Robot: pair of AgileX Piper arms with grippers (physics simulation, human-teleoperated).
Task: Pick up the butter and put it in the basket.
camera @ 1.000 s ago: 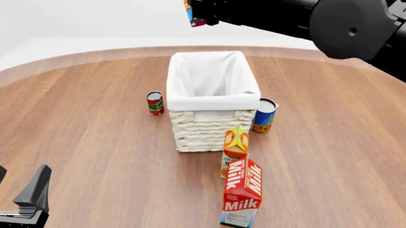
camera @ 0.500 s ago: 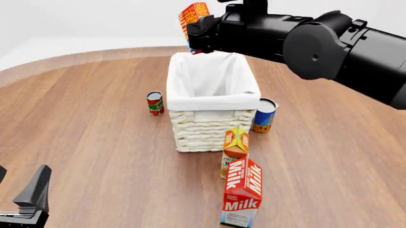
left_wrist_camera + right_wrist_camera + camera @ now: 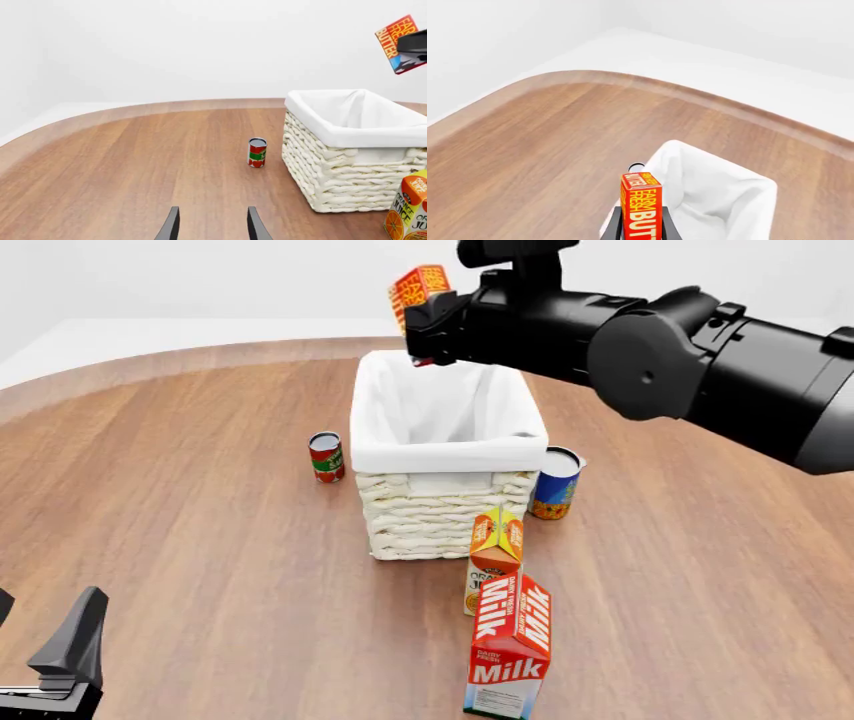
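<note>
The butter (image 3: 418, 287), a small red-orange box with yellow lettering, hangs in the air above the far rim of the basket (image 3: 447, 453). My right gripper (image 3: 424, 322) is shut on its lower end. In the right wrist view the butter (image 3: 642, 204) stands upright between the fingers, and the white-lined basket (image 3: 758, 197) lies below and beyond it. From the left wrist, the butter (image 3: 393, 37) shows high above the basket (image 3: 347, 136). My left gripper (image 3: 212, 227) rests open and empty at the table's near left (image 3: 47, 650).
A red tomato can (image 3: 326, 457) stands left of the basket and a blue can (image 3: 557, 483) right of it. An orange juice carton (image 3: 497, 555) and a Milk carton (image 3: 511, 645) stand in front of the basket's near right corner.
The right arm has come down into view with the butter and now holds it over the basket's far rim. The left arm has not moved.
</note>
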